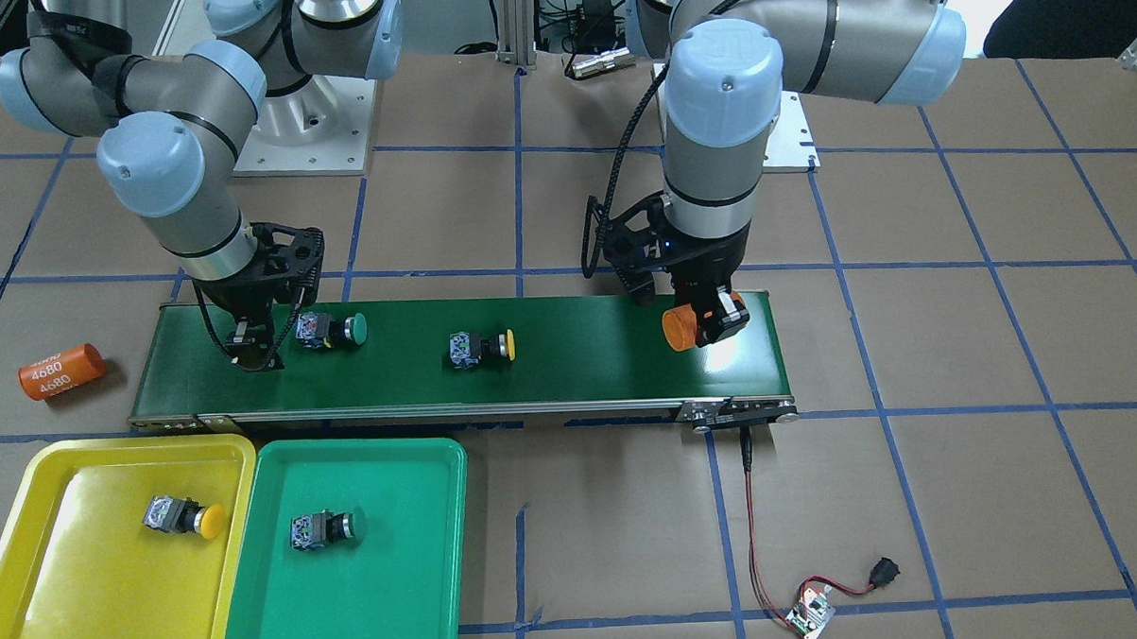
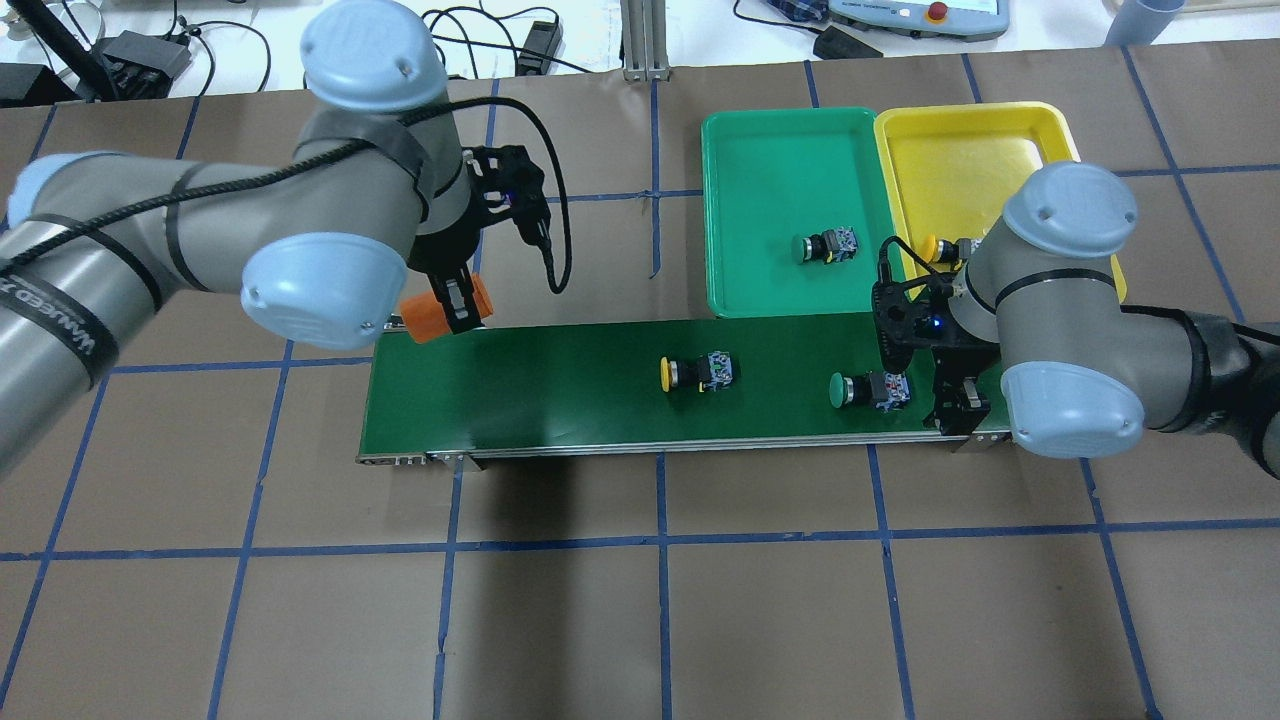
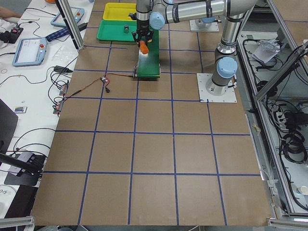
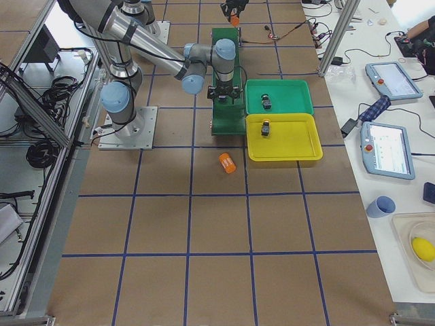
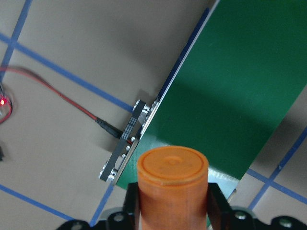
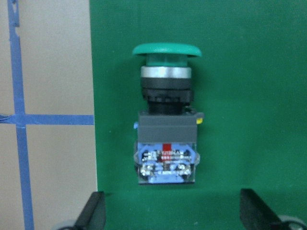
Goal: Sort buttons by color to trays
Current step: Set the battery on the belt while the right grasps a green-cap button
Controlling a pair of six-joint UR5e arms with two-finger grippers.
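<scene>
Orange cylinder (image 2: 425, 318) (no button) sits clenched in the left pincer (image 2: 452, 308) over the belt's (image 2: 560, 410) left end. Yellow button (image 2: 697, 372) lies mid-belt. Further right lies the green button (image 2: 868, 390), the released right pincer (image 2: 962, 408) lined up just beside it; next it likely must straddle the body, clench, lift to the far green tray (image 2: 760, 150).

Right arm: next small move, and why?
Probably ease the right gripper across and down over the green button on the belt, then shut. Its wrist view shows the jaws open and empty, with the button centred between them but lying just beyond the fingertips.
</scene>
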